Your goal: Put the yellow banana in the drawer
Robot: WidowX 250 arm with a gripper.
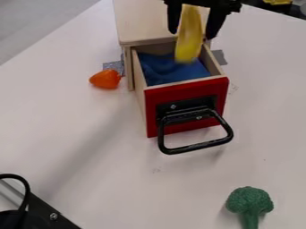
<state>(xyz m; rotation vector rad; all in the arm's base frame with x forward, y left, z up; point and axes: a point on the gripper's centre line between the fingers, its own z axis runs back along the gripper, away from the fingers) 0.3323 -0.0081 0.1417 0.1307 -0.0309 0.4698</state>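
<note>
At the top of the camera view, the black gripper [192, 32] hangs over the back part of the drawer. It is open, its fingers spread on either side of the yellow banana [189, 38]. The banana is upright and blurred, with wood showing between it and the right finger. Its lower end overlaps the inside of the pulled-out drawer [186, 85]; whether it touches the blue cloth [164, 69] in there, I cannot tell. The drawer has a red front and a black handle.
The wooden cabinet [140, 22] stands behind the drawer. An orange toy [106, 79] lies left of it. A green toy broccoli [249, 203] is at the lower right, and a black device [44, 212] with a cable occupies the lower left corner.
</note>
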